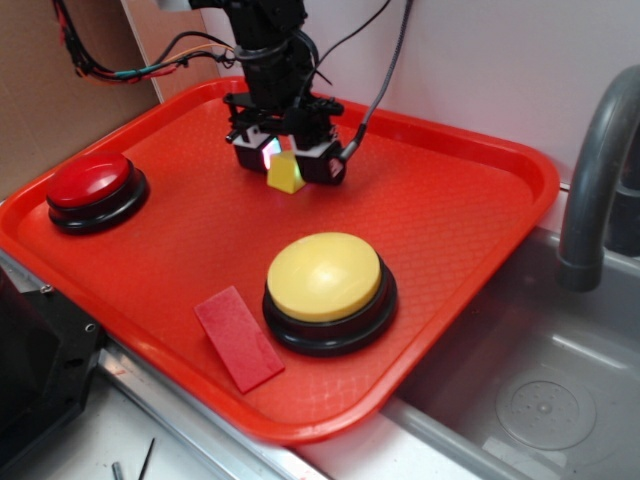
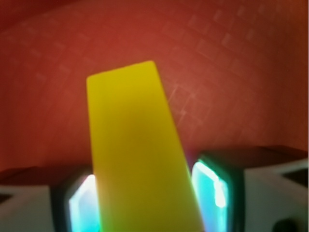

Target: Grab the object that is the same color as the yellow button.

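The object, a small yellow wedge block [image 1: 286, 173], sits at the back of the red tray between my gripper's [image 1: 288, 162] two fingers. In the wrist view the yellow wedge [image 2: 135, 145] fills the space between the glowing pads, the left pad [image 2: 83, 209] and the right pad [image 2: 212, 193] both against its sides. The gripper [image 2: 145, 205] is shut on it, and the wedge's thin end points away over the tray floor. The yellow button [image 1: 323, 277], a large pale dome on a black base, stands near the tray's front.
A red dome button [image 1: 91, 181] on a black base stands at the tray's left. A flat red rectangular piece [image 1: 237, 338] lies left of the yellow button. The red tray's rim [image 1: 520, 160] borders a sink [image 1: 540, 400] with a grey faucet [image 1: 595, 170] on the right.
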